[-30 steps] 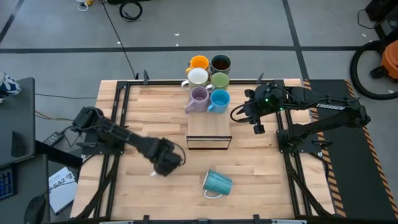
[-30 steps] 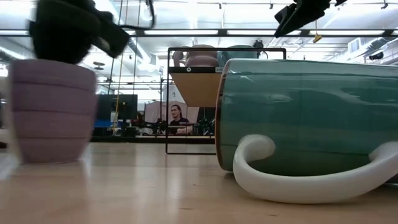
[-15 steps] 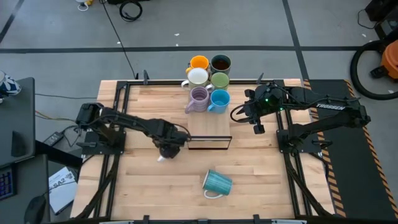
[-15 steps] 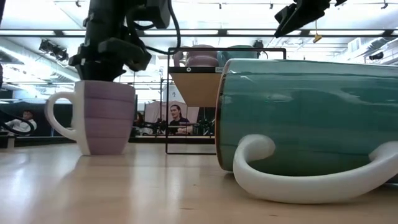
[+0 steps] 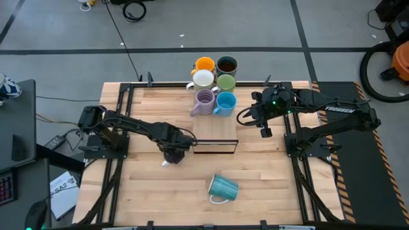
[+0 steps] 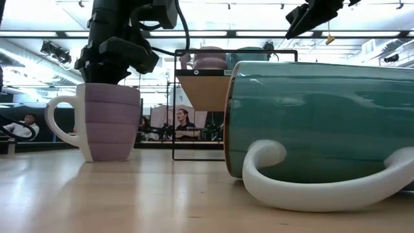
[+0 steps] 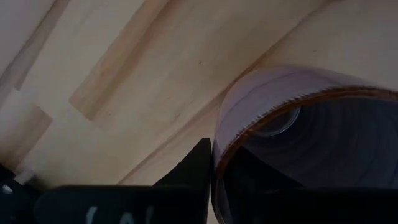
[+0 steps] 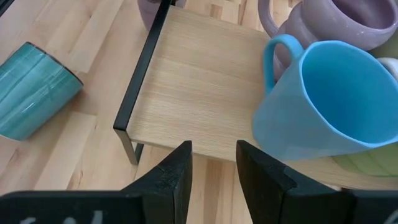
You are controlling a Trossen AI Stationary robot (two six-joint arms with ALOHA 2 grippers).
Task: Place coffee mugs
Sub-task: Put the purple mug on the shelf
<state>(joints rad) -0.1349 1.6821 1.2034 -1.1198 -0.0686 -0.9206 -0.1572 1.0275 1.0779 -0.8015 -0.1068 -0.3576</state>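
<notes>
A lilac mug (image 6: 110, 123) stands upright on the table just left of a small wooden riser with a black frame (image 5: 215, 131), its white handle (image 6: 61, 123) pointing away from the riser. My left gripper (image 5: 172, 153) is shut on the mug from above. A ribbed teal mug (image 5: 222, 188) lies on its side near the table's front edge. Several more mugs, among them a blue one (image 5: 225, 102) and another lilac one (image 5: 204, 99), cluster on top of the riser at its far end. My right gripper (image 5: 263, 128) hangs open in the air right of the riser. My left gripper pinches the lilac mug's rim wall (image 7: 219, 155), one finger outside (image 7: 186, 171) and the other inside the cup. The fingers point straight down. The mug sits upright below them, its base seemingly on the table.
Past my open right gripper (image 8: 214, 165), the right wrist view shows the riser's bare wooden top (image 8: 199, 81), with the blue mug (image 8: 323, 99) at its edge. Bare table lies between the riser and the teal mug (image 6: 317, 123). Black rails run along both table sides.
My left gripper has carried the lilac mug toward the riser, mostly toward the far edge and a little to the table's right, then has held still for the last half second. The mug has stayed upright; its handle now shows on its left in the low view.
</notes>
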